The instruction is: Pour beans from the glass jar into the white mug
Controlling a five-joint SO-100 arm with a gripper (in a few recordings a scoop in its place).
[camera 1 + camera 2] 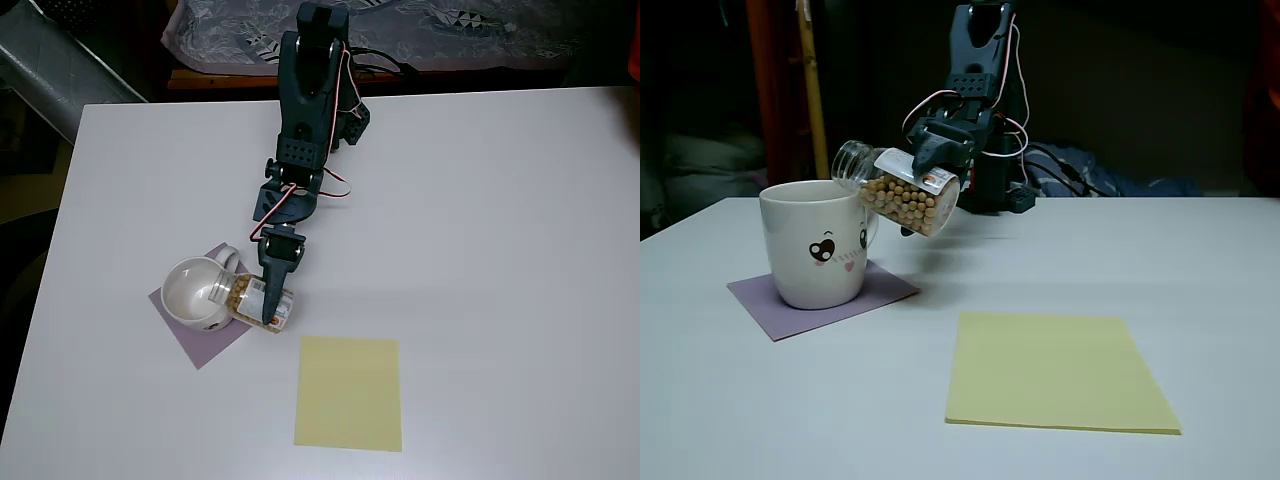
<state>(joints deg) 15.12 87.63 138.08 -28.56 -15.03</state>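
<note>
Finding no readable words, brands or numbers anywhere: seeing only a printed cartoon face on the white ceramic mug (816,251), and a paper label, print too small to read, on the small clear glass jar (902,187).

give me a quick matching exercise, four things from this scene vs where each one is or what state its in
Things:
1. glass jar
2. white mug
3. yellow sheet
4. beans

Places or states:
A. lying flat on the table with nothing on it
B. standing upright on a purple mat
C. held tilted in the end effector, mouth toward the mug
D. gathered inside the glass, toward its lower end

Pairs: 1-C, 2-B, 3-A, 4-D
</note>
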